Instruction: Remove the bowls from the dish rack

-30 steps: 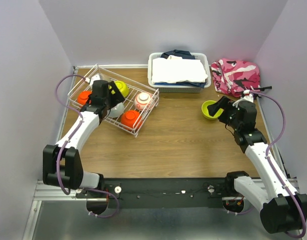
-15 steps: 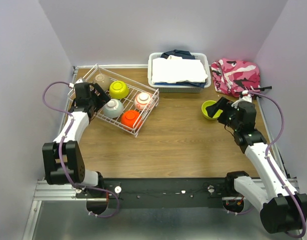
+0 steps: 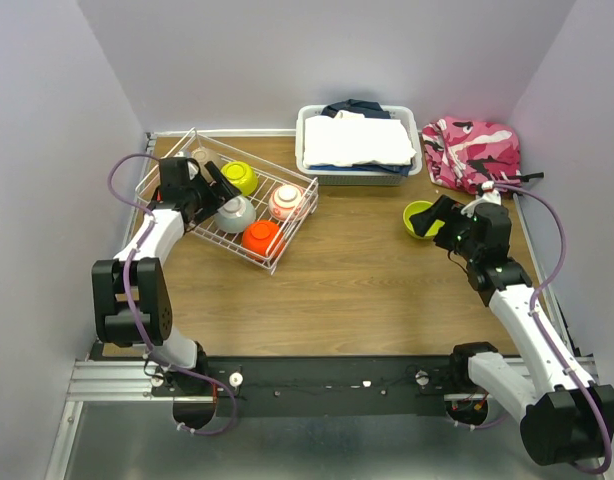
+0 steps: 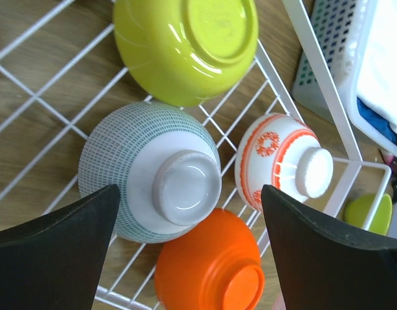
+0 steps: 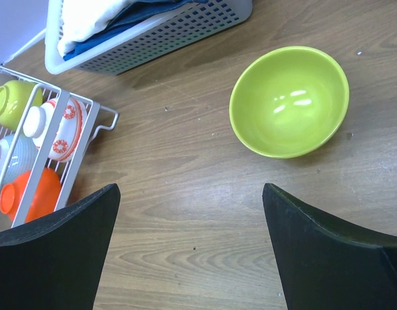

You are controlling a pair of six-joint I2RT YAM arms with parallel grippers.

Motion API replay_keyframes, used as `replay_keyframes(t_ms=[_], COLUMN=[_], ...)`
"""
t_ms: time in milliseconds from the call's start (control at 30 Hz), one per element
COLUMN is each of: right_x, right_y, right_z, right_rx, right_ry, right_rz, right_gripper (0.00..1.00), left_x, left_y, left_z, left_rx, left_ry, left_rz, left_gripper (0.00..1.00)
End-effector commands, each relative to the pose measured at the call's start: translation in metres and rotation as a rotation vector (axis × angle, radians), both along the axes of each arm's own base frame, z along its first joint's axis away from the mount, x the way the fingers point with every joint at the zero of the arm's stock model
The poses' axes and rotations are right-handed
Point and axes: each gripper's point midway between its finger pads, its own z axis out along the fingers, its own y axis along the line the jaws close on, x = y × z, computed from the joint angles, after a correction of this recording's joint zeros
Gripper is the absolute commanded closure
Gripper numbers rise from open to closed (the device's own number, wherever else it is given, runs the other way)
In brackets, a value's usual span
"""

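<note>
Top view, rack [image 3: 301, 216]: white wire, set askew on the desk [image 3: 357, 290] at far left.
Top view, bowls in rack: lime bowl [image 3: 241, 177], grey bowl [image 3: 234, 213], red-patterned bowl [image 3: 286, 202] and orange bowl [image 3: 261, 238]. A taupe bowl [image 3: 199, 156] sits at the far-left corner, partly behind the left arm.
Top view, second lime bowl [image 3: 419, 218]: out of the rack, on the desk at right, mouth up.
Top view, left jaws: over the rack's left half, pointing at the lime and grey bowls, spread wide, nothing between them.
Top view, right jaws: just beside the second lime bowl; spread hard to read here.
Top view, rest: bin [image 3: 355, 175] of folded cloth at back centre; pink camouflage cloth [image 3: 471, 150] at back right.
Left wrist, left jaws: wide apart, empty, tips at the bottom corners.
Left wrist, between tips: grey bowl [image 4: 153, 171] foot up, orange bowl [image 4: 208, 268] close against it below.
Left wrist, others: lime bowl [image 4: 185, 45] bottom up above; red-patterned bowl [image 4: 279, 161] at right, foot toward the camera. The second lime bowl [image 4: 370, 213] shows on the desk beyond the rack [image 4: 321, 87] wire.
Right wrist, right jaws: wide apart, empty, over bare desk.
Right wrist, second lime bowl [image 5: 289, 100]: upright, empty, ahead of the jaws, apart from both tips.
Right wrist, rack [image 5: 76, 145]: corner at left edge, four bowls showing inside.
</note>
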Motion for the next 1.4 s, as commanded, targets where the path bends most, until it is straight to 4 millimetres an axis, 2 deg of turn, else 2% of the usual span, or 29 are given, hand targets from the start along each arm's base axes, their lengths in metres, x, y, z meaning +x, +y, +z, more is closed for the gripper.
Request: replay_keyframes(t_ms=[0, 300, 467, 667, 933, 1367], right_x=[-0.001, 0.0, 0.0, 0.0, -0.003, -0.004], right_y=[0.004, 0.005, 0.004, 0.005, 0.005, 0.006], right_z=[-0.005, -0.004, -0.006, -0.007, -0.012, -0.013], right_rx=[0.01, 0.007, 0.007, 0.008, 0.005, 0.018], right_ry=[0.013, 0.012, 0.015, 0.017, 0.025, 0.032], right_rz=[0.022, 0.029, 0.027, 0.031, 0.032, 0.033], right_gripper=[0.02, 0.02, 0.02, 0.01, 0.02, 0.02], left_x=[0.003, -0.001, -0.004, -0.008, -0.007, -0.014], left_y=[-0.019, 0.013, 0.024, 0.023, 0.017, 0.013], left_z=[0.014, 0.011, 0.006, -0.018, -0.035, -0.058], left_rx=[-0.031, 0.106, 0.161, 0.144, 0.041, -0.002], left_ry=[-0.038, -0.025, 0.011, 0.122, 0.15, 0.195], left_rz=[-0.088, -0.022, -0.028, -0.056, -0.115, -0.168], left_gripper=[0.01, 0.01, 0.01, 0.01, 0.01, 0.01])
